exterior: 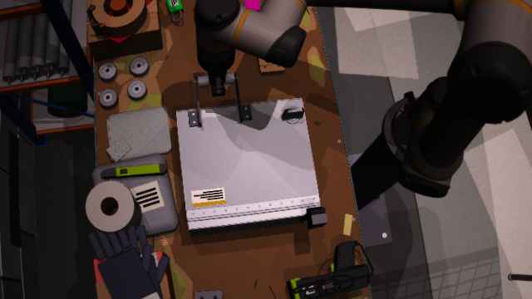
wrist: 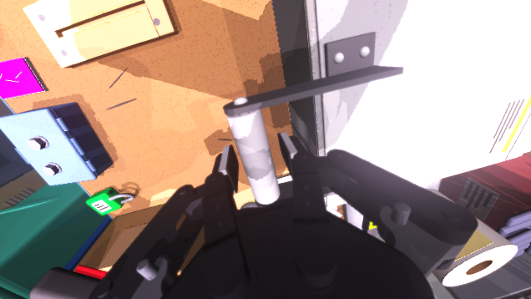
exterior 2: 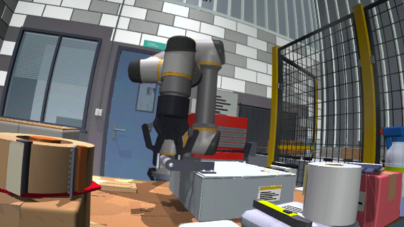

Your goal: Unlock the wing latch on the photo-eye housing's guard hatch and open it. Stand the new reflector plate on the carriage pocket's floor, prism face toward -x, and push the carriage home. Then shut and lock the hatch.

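Observation:
The grey photo-eye housing (exterior: 247, 162) sits mid-bench with its guard hatch lying flat and closed on top. The hatch's pale handle bar (wrist: 254, 156) stands off the housing's far edge on two dark arms (exterior: 239, 99). The wing latch (exterior: 293, 114) sits at the hatch's far right corner. My gripper (wrist: 255, 152) straddles the handle bar with its fingers open and holds nothing. The carriage is not in view.
The bench's right edge (exterior: 336, 124) runs close to the housing. Left of the housing lie a grey pad (exterior: 139, 133), a tray with a paper roll (exterior: 110, 206) and several round discs (exterior: 122, 79). A green padlock (wrist: 106, 200) and a pink card (wrist: 18, 77) lie behind the handle.

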You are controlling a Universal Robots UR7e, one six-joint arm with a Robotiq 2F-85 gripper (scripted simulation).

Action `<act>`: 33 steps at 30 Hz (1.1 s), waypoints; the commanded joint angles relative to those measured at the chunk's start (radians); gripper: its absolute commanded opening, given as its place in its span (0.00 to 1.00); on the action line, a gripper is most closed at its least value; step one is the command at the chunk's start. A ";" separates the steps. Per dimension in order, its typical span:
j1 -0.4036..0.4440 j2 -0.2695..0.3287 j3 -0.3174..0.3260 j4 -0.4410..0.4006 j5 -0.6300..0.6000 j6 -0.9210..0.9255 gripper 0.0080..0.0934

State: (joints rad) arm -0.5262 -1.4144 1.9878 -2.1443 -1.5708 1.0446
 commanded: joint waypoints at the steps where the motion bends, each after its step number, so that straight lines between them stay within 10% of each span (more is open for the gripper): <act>1: 0.000 -0.001 0.000 0.000 0.000 0.000 0.47; 33: 0.000 -0.061 -0.075 0.136 0.000 0.000 0.35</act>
State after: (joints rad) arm -0.5262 -1.4753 1.9132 -2.0083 -1.5708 1.0446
